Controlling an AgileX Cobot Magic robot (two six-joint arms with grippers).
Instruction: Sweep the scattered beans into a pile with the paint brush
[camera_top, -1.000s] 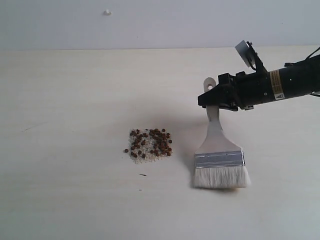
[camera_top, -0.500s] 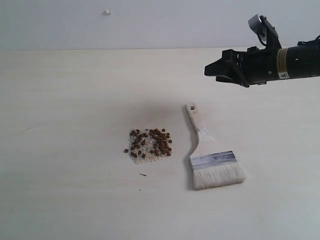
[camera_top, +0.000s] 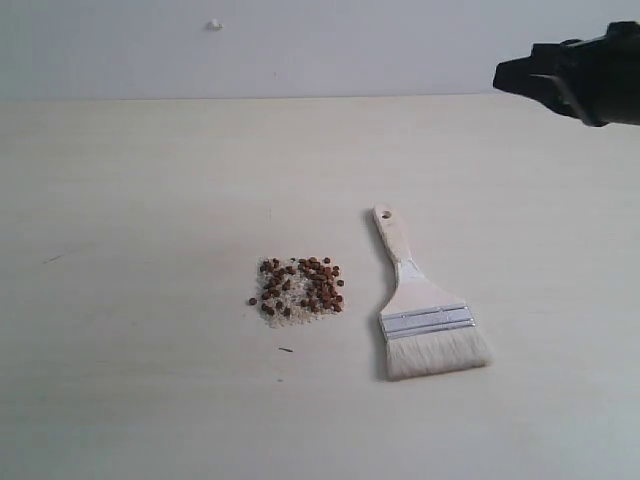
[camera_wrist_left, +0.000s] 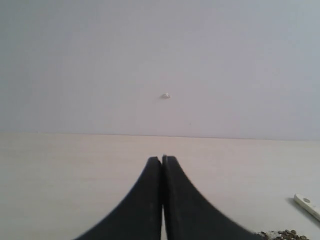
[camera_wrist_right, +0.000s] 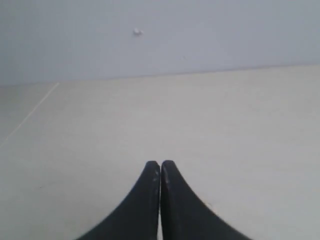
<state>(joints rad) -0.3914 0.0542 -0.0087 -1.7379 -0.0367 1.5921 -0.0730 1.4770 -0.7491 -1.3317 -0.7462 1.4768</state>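
One right tool (camera_top: 504, 77), partly off-frame

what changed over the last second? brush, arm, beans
The right gripper let go of the wide flat paint brush with the pale wooden handle, then lifted and pulled back to the exterior view's upper right; its jaws are now shut. The brush went from propped on its bristles to lying flat on the pale table. The compact pile of reddish-brown beans and whitish grains stayed put.
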